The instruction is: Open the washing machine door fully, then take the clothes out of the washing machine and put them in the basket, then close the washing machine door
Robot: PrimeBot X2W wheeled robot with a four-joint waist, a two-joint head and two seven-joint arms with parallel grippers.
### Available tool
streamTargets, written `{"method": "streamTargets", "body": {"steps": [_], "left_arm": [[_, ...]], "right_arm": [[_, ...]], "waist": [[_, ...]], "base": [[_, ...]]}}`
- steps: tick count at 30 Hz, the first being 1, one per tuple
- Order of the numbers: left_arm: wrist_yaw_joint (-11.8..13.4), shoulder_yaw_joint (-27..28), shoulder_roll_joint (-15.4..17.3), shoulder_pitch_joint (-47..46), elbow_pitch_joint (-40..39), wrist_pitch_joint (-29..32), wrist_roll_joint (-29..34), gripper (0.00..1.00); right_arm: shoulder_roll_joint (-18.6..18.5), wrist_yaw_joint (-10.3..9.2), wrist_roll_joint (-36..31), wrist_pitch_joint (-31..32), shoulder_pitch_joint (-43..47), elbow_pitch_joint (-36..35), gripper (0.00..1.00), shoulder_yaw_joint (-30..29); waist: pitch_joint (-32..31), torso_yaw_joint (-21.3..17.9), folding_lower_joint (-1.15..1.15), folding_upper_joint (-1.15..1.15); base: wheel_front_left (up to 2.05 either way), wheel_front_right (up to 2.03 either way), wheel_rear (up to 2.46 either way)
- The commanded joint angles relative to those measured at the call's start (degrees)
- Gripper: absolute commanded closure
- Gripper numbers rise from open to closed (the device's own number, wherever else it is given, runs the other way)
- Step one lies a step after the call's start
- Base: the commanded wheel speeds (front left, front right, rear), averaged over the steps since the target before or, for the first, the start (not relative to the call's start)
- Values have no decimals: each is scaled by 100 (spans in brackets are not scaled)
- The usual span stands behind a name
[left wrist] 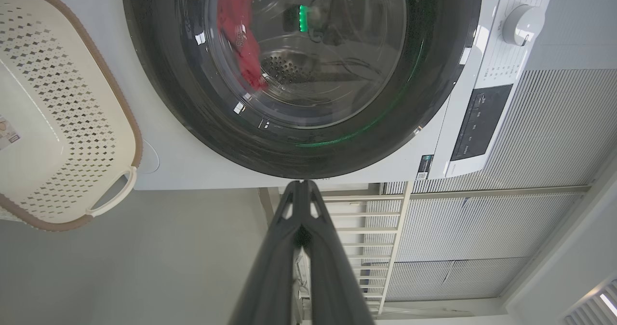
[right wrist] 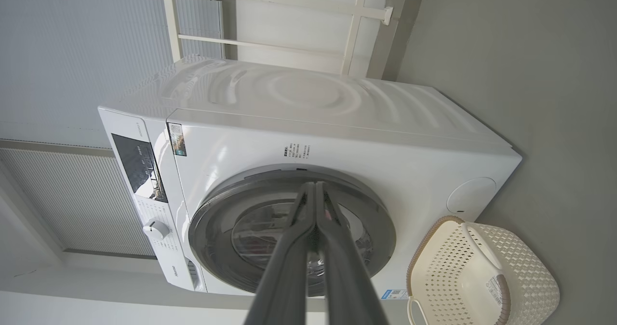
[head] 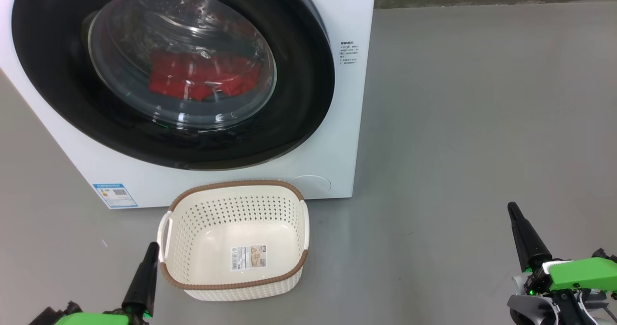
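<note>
The washer (head: pixel 348 21) is standing on the grey floor (head: pixel 482 122) with its door (head: pixel 48 74) sitting closed against the white front, the black ring lying flush all round. Behind the bulging glass, a red garment (head: pixel 202 80) is lying in the lower part of the drum; any other clothes in there are too unclear to make out. The basket (head: pixel 231 186) is resting on the floor just in front of the washer, below the door and near the washer's bottom edge. It is holding nothing but a paper label (head: pixel 248 257) stuck to its bottom. A blue label (head: pixel 114 195) is showing at the washer's lower left corner. The left gripper (head: pixel 153 247) is hanging at the lower left of the head view, just beside the basket's near left corner, its 2 fingers pressed together and gripping nothing. In the left wrist view those fingers are pointing toward the edge of the door's ring, with the dial (left wrist: pixel 523 23) and dark panel (left wrist: pixel 479 122) off to the side. The right gripper (head: pixel 512 208) is hovering well apart from the basket, over bare floor at the lower right, its 2 fingers likewise pressed together and empty. In the right wrist view they are pointing at the door.
</note>
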Motion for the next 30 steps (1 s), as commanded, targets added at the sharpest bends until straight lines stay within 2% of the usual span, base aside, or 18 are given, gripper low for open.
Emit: {"method": "streamTargets", "body": {"steps": [1, 8, 13, 15, 30], "left_arm": [[0, 0, 0, 0, 0, 0, 0, 0], [6, -13, -83, 150, 197, -38, 20, 0], [4, -32, -76, 167, 124, -123, 117, 0], [3, -29, -73, 179, 88, -157, 196, 0], [-2, -69, -50, 239, -159, -412, 1428, 0]], "right_arm": [[0, 0, 0, 0, 0, 0, 0, 0], [81, 0, -2, -38, 151, 217, 0, 49], [64, 0, -73, -122, 167, 164, 0, 108], [42, 0, -139, -158, 176, 145, 0, 140], [-63, -1, -1035, -415, 192, 26, 0, 320]], "waist": [[0, 0, 0, 0], [5, 0, 1, 0], [-8, 5, 13, 0], [-4, 7, 6, 0], [29, 18, 0, 0]], "base": [[0, 0, 0], [0, 0, 0], [0, 0, 0], [0, 0, 0], [0, 0, 0]]}}
